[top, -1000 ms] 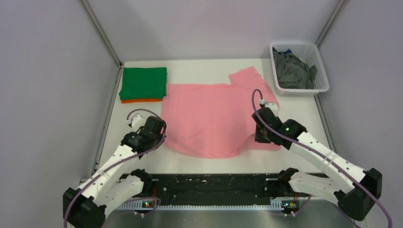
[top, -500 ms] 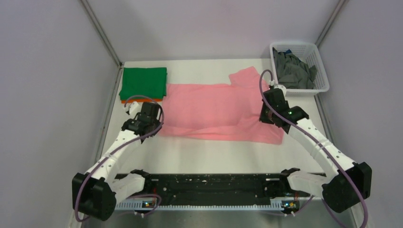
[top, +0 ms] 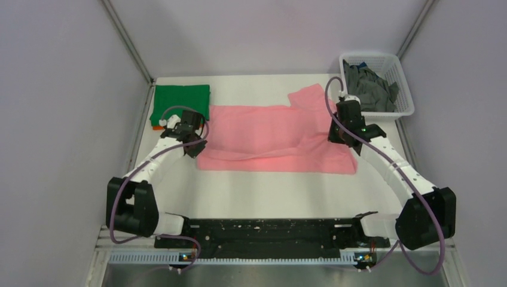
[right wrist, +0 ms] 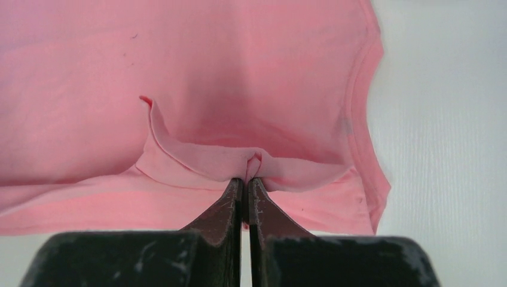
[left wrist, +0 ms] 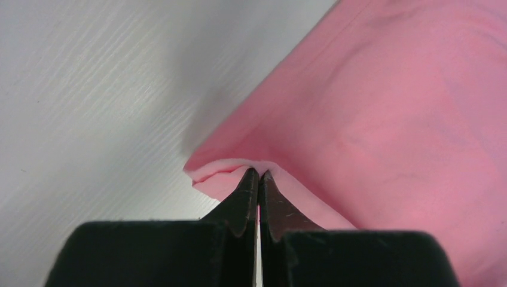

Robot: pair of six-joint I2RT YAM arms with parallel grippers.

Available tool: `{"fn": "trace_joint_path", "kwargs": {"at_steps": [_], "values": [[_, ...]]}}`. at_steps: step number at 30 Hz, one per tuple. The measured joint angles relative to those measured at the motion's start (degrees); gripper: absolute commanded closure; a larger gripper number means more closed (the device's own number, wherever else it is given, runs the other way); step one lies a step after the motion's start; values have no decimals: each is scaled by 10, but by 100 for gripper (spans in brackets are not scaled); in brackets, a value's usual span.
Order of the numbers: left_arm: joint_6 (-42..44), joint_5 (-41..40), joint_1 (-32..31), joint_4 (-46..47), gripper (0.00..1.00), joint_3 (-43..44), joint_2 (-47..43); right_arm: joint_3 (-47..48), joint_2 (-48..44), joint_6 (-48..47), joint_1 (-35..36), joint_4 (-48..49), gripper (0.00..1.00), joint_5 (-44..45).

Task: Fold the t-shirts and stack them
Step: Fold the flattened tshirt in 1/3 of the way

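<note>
Counter (top: pixel 269 191) holds the pink shirt (top: pixel 269 134), half folded, its edge pinched tight by the left claw (left wrist: pixel 258 173) and right claw (right wrist: pixel 246 179), one each side, so the fold lies even.

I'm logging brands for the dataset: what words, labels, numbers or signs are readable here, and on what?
None readable: the pink t-shirt, green t-shirt, grey t-shirts, white basket, left end effector and right end effector show no print.
</note>
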Motion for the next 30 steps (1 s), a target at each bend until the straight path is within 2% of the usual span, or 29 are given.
{"fn": "trace_joint_path", "kwargs": {"at_steps": [5, 6, 7, 8, 9, 10, 11, 14, 15, 17, 24, 27, 30], "values": [[6, 15, 21, 7, 79, 47, 81, 0, 38, -28, -8, 42, 100, -15], [7, 15, 26, 8, 73, 56, 98, 0, 52, -33, -12, 55, 95, -18], [8, 15, 31, 9, 62, 67, 117, 0, 65, -37, -18, 68, 87, -21], [9, 16, 38, 9, 51, 83, 139, 5, 84, -40, -26, 78, 72, -24], [10, 19, 45, 7, 34, 101, 162, 13, 108, -43, -38, 89, 48, -28], [8, 25, 55, 2, 10, 131, 191, 27, 138, -49, -51, 104, 40, -30], [13, 30, 61, -2, 2, 153, 211, 43, 166, -54, -62, 115, 34, -30], [16, 50, 74, -17, 1, 226, 254, 81, 226, -63, -82, 137, 17, -23], [17, 57, 76, -18, 1, 237, 254, 86, 234, -67, -86, 144, 15, -22], [22, 70, 76, -18, 1, 243, 242, 85, 230, -68, -87, 150, 2, -24], [47, 142, 47, 8, 1, 156, 159, 3, 124, -63, -87, 186, 1, -83], [56, 181, 24, 21, 1, 128, 162, -52, 82, -50, -84, 211, 1, -140], [61, 206, 9, 33, 1, 126, 185, -84, 85, -38, -71, 228, 1, -177]]}}
